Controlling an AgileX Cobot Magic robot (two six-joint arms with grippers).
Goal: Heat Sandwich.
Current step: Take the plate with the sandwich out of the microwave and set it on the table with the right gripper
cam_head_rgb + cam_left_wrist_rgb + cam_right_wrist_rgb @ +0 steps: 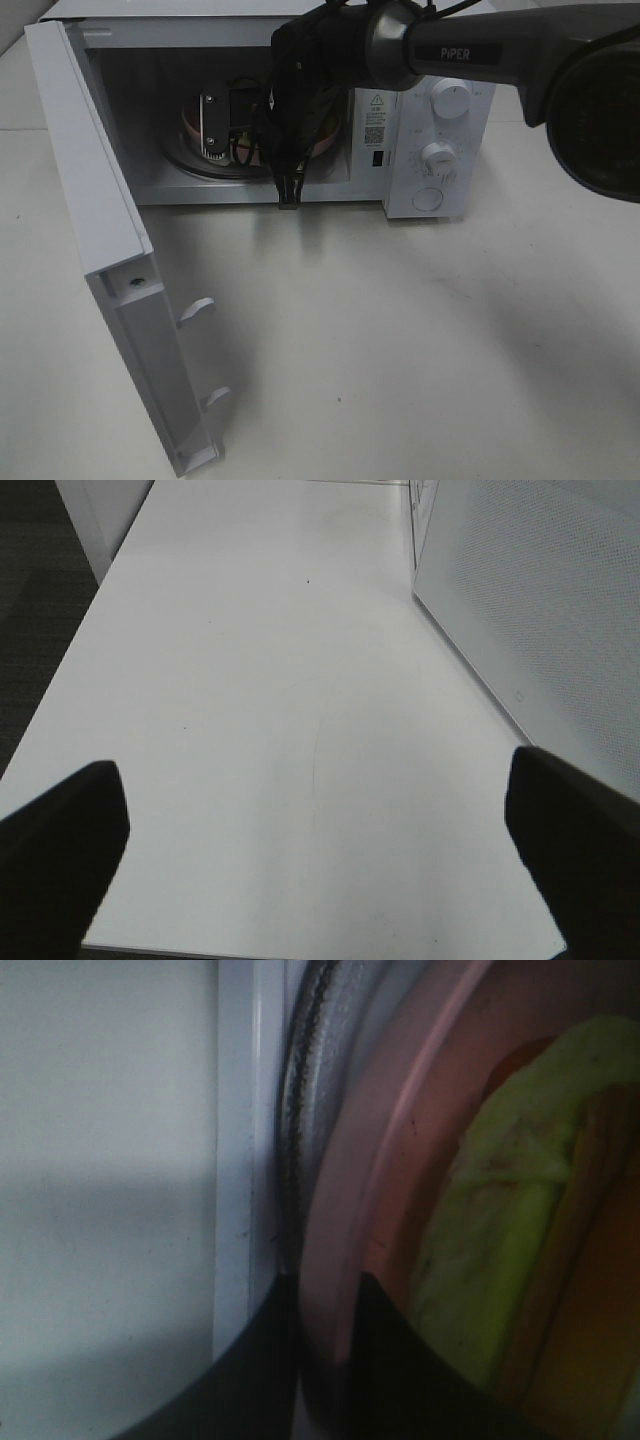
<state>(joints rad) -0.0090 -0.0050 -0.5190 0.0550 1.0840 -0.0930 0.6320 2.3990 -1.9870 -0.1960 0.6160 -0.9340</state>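
Note:
The white microwave [430, 110] stands open. The salmon-pink plate [192, 128] lies inside on the glass turntable [305, 1110]. In the right wrist view the yellow-green sandwich [500, 1250] rests on the plate [400, 1180]; in the high view my arm hides it. My right gripper [288, 192] reaches into the opening, and its dark fingertips [385, 1360] are shut on the plate's front rim [325, 1340]. My left gripper [315, 860] is open and empty above the white table; it is out of the high view.
The microwave door [100, 210] swings out to the left toward the table's front. The control panel with knobs [440, 155] is on the right. The oven's white front frame [240, 1160] is next to the plate rim. A perforated white wall [540, 610] stands beside my left gripper.

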